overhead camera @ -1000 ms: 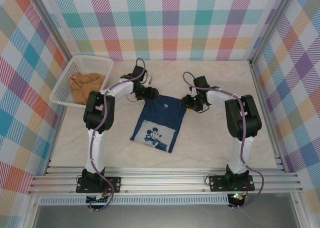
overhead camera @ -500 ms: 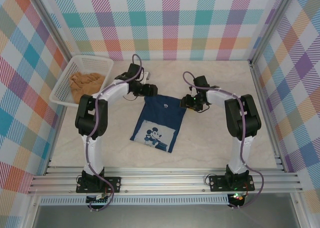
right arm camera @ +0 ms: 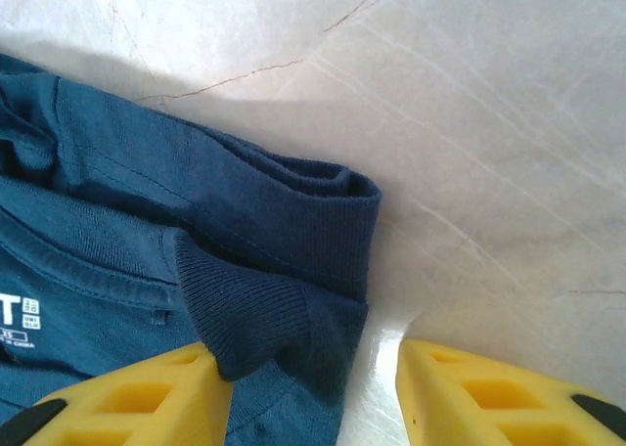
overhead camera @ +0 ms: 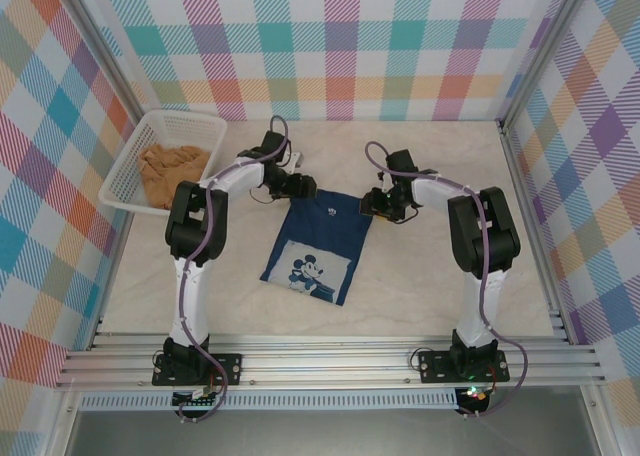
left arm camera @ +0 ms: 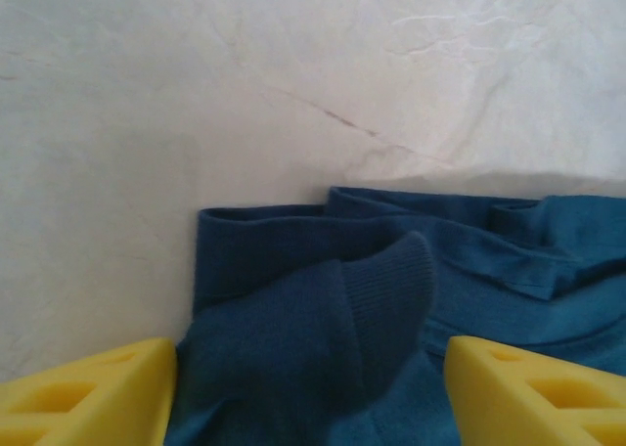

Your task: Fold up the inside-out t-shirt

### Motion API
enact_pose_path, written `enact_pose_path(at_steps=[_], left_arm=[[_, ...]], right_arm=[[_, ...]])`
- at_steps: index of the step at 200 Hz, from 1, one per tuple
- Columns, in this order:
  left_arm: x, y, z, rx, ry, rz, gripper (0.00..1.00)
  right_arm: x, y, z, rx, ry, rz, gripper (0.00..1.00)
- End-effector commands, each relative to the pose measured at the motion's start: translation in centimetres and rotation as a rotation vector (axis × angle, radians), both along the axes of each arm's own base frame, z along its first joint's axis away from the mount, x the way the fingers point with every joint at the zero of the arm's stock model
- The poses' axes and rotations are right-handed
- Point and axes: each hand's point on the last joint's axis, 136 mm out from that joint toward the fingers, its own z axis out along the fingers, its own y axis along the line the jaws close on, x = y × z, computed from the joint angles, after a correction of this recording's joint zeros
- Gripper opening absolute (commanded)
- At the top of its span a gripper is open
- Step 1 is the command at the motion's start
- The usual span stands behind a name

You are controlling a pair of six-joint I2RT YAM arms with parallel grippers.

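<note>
The navy t-shirt lay flat on the bench, collar toward 12 o'clock. The left pincer stood at its 11 o'clock shoulder and the right pincer at 1 o'clock, both spread apart astride cloth.

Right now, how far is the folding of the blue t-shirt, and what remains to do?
Done: the t-shirt lies flat on the table as a narrow strip, sleeves apparently tucked in. In hand: the left tool and right tool sit at the two collar-end corners, jaws open around the cloth, not yet gripping. Left: probably closing on those corners and folding the collar end toward the hem.
</note>
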Motion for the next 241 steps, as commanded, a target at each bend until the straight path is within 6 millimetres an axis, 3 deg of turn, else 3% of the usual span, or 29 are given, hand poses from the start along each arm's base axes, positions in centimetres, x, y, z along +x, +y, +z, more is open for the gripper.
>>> enact_pose_path(at_steps=[1, 42, 174, 207, 241], left_arm=[[-1.0, -0.9, -0.6, -0.064, 0.065, -0.047, 0.67], [-1.5, -1.7, -0.9, -0.108, 0.098, -0.081, 0.52], [-0.9, -0.3, -1.9, -0.101, 0.127, -0.061, 0.14], [-0.8, -0.4, -1.8, -0.109, 0.126, -0.056, 0.07], [0.0, 0.8, -1.0, -0.114, 0.107, -0.019, 0.0]], right_arm=[[0.3, 3.2, -1.4, 0.067, -0.007, 0.051, 0.47], [0.8, 4.5, -1.2, 0.105, -0.01, 0.06, 0.43], [2.2, 7.0, -1.3, 0.174, -0.002, 0.064, 0.32], [2.9, 7.5, -1.2, 0.196, -0.007, 0.058, 0.24], [4.0, 6.6, -0.5, 0.145, -0.061, 0.049, 0.09]])
